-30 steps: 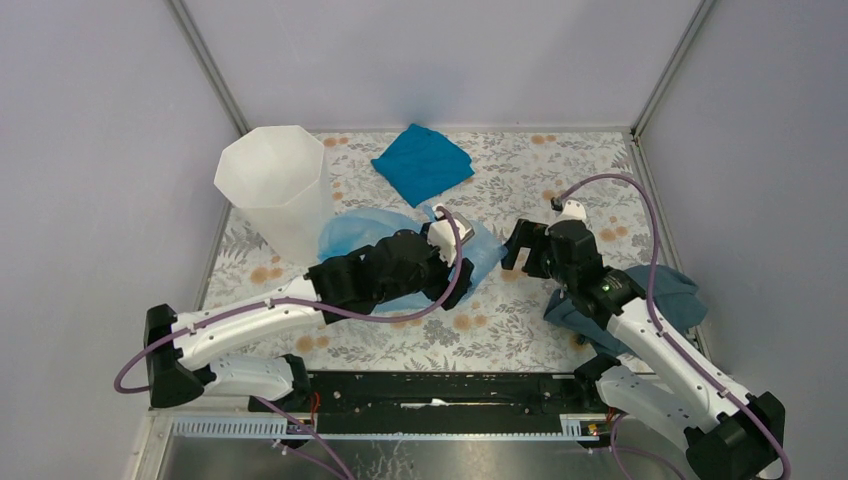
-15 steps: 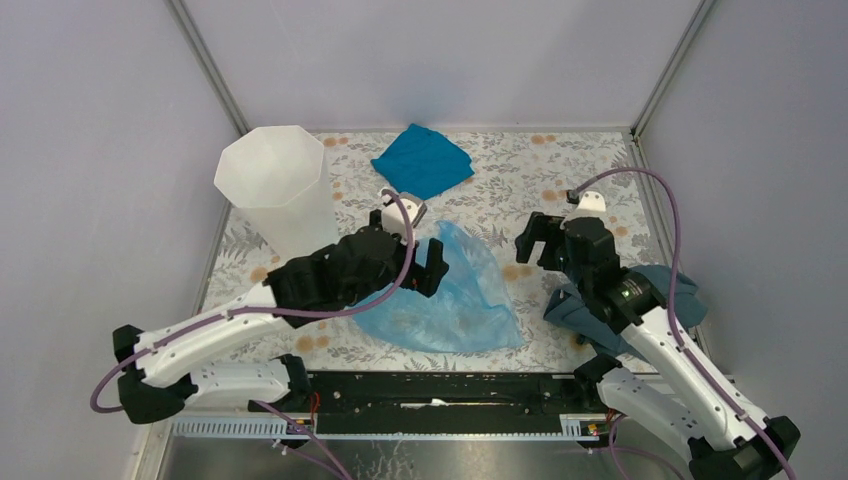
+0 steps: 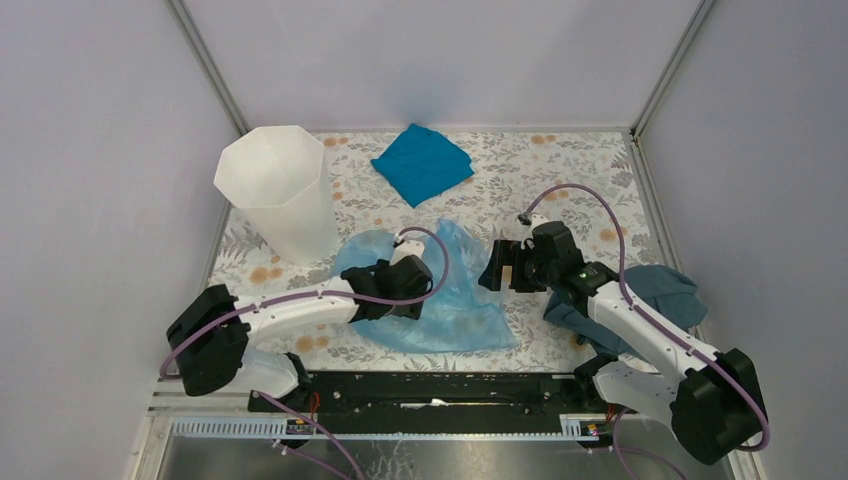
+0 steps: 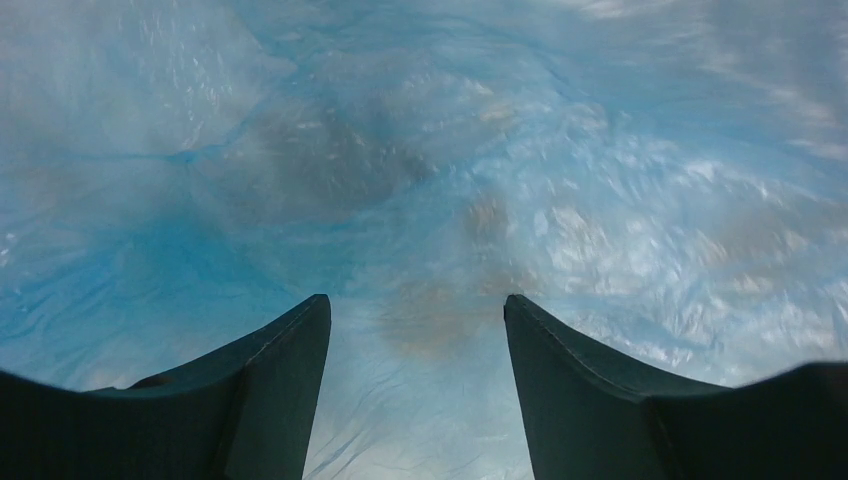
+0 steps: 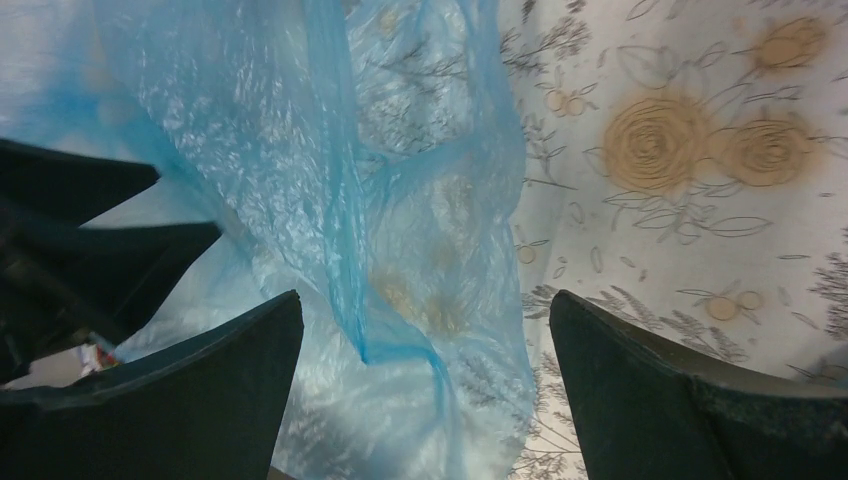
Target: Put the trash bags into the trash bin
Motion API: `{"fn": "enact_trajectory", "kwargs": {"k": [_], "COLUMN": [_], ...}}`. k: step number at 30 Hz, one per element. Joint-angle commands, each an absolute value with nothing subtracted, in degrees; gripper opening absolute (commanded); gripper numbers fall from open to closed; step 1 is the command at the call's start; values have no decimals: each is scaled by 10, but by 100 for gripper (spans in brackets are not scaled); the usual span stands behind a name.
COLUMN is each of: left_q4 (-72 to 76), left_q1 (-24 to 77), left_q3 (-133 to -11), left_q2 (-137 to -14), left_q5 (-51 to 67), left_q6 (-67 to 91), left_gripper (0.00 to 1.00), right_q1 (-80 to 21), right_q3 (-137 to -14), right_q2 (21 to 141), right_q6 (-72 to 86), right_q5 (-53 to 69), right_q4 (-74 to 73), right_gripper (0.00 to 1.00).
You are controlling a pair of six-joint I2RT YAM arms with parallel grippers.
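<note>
From above, the trash bag point(image 3: 470, 310) lies flat by the table's point(image 3: 560, 180) near edge. It is not in the trash bin point(image 3: 275, 185) by the left edge.

In the left wrist view, the left gripper point(image 4: 415, 305) is apart over the bag.

In the right wrist view, the right gripper point(image 5: 425, 300) is wide apart, holding nothing.

The whole job is left.

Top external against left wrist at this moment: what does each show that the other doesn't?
Only top external: the bin standing at far left, the teal cloth at the back, the grey cloth partly behind the right arm, and the right end effector, open by the bag's right edge.
Only left wrist: the left end effector seen open, crinkled film between its fingers, nothing pinched.
Both: the bag, spread on the table outside the bin, with the left end effector over it.
</note>
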State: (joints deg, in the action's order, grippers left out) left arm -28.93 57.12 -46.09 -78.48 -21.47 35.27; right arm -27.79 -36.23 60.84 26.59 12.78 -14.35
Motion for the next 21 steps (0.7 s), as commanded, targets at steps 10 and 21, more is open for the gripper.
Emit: {"fn": "enact_trajectory", "kwargs": {"k": [10,21], "left_q4": [-233,-217], "left_q1": [513,513], "left_q3": [-356,-347], "left_q2": [-717,-718], "left_q5": [-180,-151], "left_q6": [445,447], "left_gripper": [64,63], "right_q1": [-187,-187], "right_q3": [-261,-243], "right_q2": [636,662], "right_q6": [373,280], "right_q5": [375,400], "right_q4": [-7,42], "right_gripper": [100,100]}}
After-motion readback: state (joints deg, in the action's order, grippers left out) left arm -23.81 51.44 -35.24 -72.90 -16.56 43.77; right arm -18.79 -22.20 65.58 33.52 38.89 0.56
